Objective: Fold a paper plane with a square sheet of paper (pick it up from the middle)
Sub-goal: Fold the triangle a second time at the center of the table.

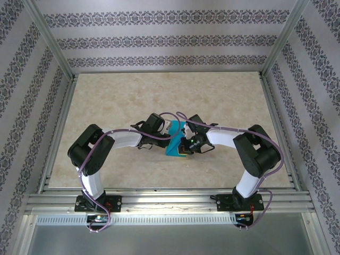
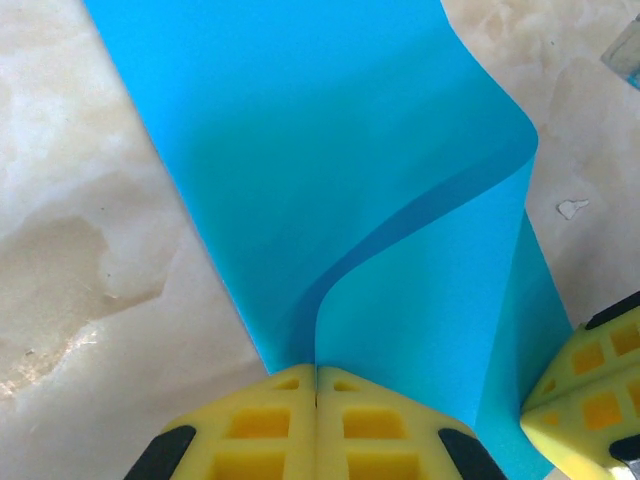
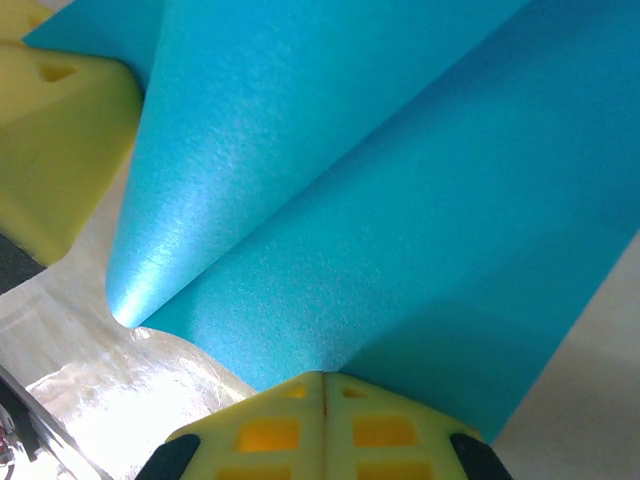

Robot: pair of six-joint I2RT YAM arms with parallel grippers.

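Note:
The square sheet of paper (image 1: 174,144), teal-blue, hangs between my two grippers at the middle of the table, bent over on itself in a soft loop. In the left wrist view the sheet (image 2: 330,150) curves round to a rounded fold at the right. My left gripper (image 2: 317,375) is shut on its near edge. My right gripper (image 3: 325,378) is shut on the sheet (image 3: 380,200) from the other side. Each wrist view catches a yellow finger of the other gripper: right fingers (image 2: 585,385), left fingers (image 3: 55,140). From above, left gripper (image 1: 170,129) and right gripper (image 1: 187,142) almost touch. The paper plane is out of view.
The marble-patterned table (image 1: 117,101) is bounded by aluminium rails (image 1: 170,197) at the front and patterned walls on three sides. A tiny white scrap (image 2: 572,208) lies on the table right of the sheet. A clear object's corner (image 2: 625,50) shows at the far right.

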